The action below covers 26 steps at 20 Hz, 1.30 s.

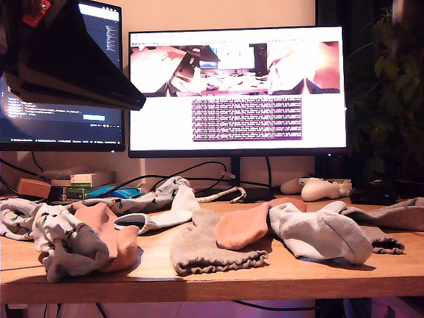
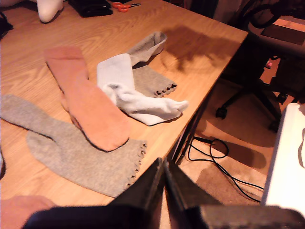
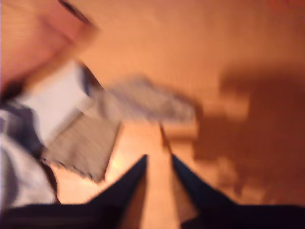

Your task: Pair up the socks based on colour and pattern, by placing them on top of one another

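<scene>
desk (image 2: 200, 43): wood, visible grain, light sheen | grey-taupe sock (image 2: 71, 152): matt knit cloth, frilled cuff | salmon-pink sock (image 2: 86, 100): soft matt cloth | white sock (image 2: 138, 102): ribbed cloth | controller (image 1: 319, 189): smooth white plastic | monitor (image 1: 237, 93): glossy screen

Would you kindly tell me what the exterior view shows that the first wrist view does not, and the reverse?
Only the exterior view shows the two monitors, the heap of patterned socks at its left, and the game controller whole. Only the first wrist view shows my first tool, shut and empty, orange-handled scissors, the floor cable and a chair base. Both show the salmon-pink sock lying on a grey frilly sock, and the white ribbed sock.
</scene>
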### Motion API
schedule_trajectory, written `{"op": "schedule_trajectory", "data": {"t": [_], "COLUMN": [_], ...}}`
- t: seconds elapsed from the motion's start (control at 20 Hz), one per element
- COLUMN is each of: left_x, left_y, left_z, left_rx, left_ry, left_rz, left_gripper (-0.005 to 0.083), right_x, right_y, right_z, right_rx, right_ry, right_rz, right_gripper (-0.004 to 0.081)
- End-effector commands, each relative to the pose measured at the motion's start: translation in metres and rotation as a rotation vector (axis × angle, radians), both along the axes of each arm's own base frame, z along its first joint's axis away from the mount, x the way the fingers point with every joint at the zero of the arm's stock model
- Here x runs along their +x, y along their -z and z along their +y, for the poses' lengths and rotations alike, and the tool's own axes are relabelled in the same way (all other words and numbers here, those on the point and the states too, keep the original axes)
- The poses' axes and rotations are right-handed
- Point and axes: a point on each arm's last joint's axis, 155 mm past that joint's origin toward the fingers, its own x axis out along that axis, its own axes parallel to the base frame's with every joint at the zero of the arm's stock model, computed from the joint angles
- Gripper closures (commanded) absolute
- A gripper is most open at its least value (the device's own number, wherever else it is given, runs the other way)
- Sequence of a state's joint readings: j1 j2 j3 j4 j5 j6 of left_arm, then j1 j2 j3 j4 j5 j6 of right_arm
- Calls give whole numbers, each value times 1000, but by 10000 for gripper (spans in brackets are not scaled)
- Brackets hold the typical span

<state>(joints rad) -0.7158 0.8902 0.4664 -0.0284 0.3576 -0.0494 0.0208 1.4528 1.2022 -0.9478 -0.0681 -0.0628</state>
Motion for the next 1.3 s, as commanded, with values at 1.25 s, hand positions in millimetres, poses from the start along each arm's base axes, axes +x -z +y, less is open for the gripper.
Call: {"op": "schedule_trajectory", "data": {"t": [1.25], "left_x": [-3], "left_y": [8], "left_z": [2], "left_rx": [22], "left_ry": [4], "left_rz": [20], "left_gripper": [797], "right_x": [49], "right_y": [105], "right_z": [-21], "right_rx": [112], "right_ry": [99], "right_rz": [112], "right_gripper": [405]}}
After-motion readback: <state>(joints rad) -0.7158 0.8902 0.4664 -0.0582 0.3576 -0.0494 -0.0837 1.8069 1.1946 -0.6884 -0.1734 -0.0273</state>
